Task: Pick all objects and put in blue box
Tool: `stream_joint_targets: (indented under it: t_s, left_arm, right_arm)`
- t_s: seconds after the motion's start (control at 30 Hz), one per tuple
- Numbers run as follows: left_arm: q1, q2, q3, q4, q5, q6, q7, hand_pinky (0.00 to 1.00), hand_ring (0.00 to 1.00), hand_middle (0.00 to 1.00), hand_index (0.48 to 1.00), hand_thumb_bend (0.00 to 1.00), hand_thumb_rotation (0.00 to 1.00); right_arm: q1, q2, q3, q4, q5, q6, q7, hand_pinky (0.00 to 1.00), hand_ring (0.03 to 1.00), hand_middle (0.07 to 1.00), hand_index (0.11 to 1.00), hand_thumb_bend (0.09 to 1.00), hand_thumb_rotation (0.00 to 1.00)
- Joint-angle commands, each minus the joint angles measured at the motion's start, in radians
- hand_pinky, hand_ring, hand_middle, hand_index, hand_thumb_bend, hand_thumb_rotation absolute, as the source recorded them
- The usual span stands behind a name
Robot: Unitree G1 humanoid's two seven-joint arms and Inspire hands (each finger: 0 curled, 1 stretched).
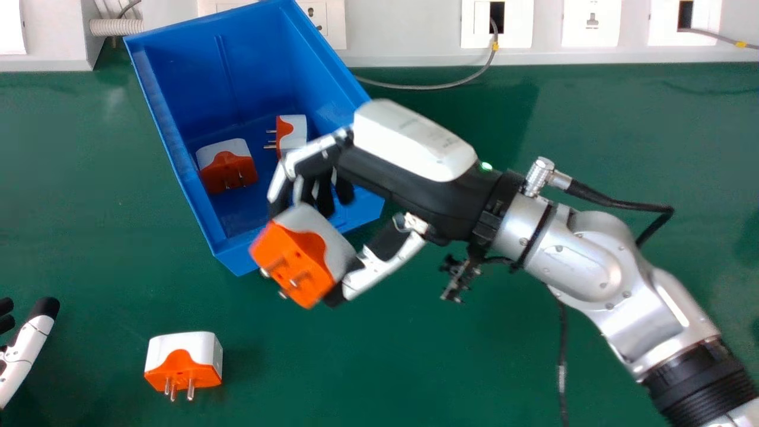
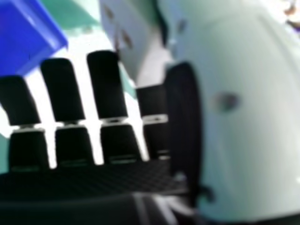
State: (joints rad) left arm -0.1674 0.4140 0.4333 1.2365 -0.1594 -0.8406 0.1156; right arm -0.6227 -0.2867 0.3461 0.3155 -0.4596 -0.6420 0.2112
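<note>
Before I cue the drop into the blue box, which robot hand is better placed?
The right robot hand, I'd say: it holds an adapter by the blue box, while the left robot hand is at the head view's left edge.

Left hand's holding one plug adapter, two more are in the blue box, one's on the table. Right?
Wrong side: the head view shows the right hand holding that adapter. Two others in the blue box, one on the table: correct.
</note>
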Motion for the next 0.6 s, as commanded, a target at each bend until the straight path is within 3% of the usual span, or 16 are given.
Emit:
stream_joint_targets:
  t_s: [0.0,0.17,0.23,0.27,0.4,0.57]
  left_arm:
    - [0.041,-0.02,-0.016,0.04,0.019,0.057,-0.002,0.66,0.72,0.71,0.736,0.85,0.35]
    - [0.038,-0.024,-0.014,0.04,0.016,0.063,0.001,0.67,0.72,0.72,0.739,0.85,0.35]
    - [0.036,-0.022,-0.019,0.042,0.024,0.065,0.012,0.67,0.72,0.72,0.739,0.85,0.35]
    - [0.035,-0.021,-0.025,0.042,0.031,0.066,0.023,0.67,0.72,0.72,0.739,0.85,0.35]
    - [0.029,-0.03,-0.018,0.042,0.013,0.067,0.011,0.66,0.72,0.72,0.737,0.86,0.35]
    - [0.025,-0.031,-0.023,0.043,0.018,0.073,0.021,0.66,0.72,0.72,0.737,0.86,0.35]
  right_arm:
    - [-0.044,0.029,-0.021,0.003,-0.033,-0.023,-0.082,0.34,0.406,0.502,0.515,0.497,0.0]
    - [-0.125,0.095,0.008,0.104,-0.192,0.002,-0.268,0.33,0.407,0.501,0.52,0.496,0.0]
    - [-0.167,0.126,0.023,0.179,-0.236,0.025,-0.333,0.33,0.407,0.501,0.52,0.496,0.0]
    - [-0.19,0.14,0.03,0.226,-0.253,0.034,-0.363,0.33,0.407,0.501,0.52,0.496,0.0]
    - [-0.308,0.186,0.073,0.461,-0.326,0.076,-0.511,0.33,0.409,0.49,0.525,0.496,0.0]
    - [-0.426,0.211,0.146,0.702,-0.408,0.117,-0.692,0.34,0.421,0.488,0.523,0.496,0.0]
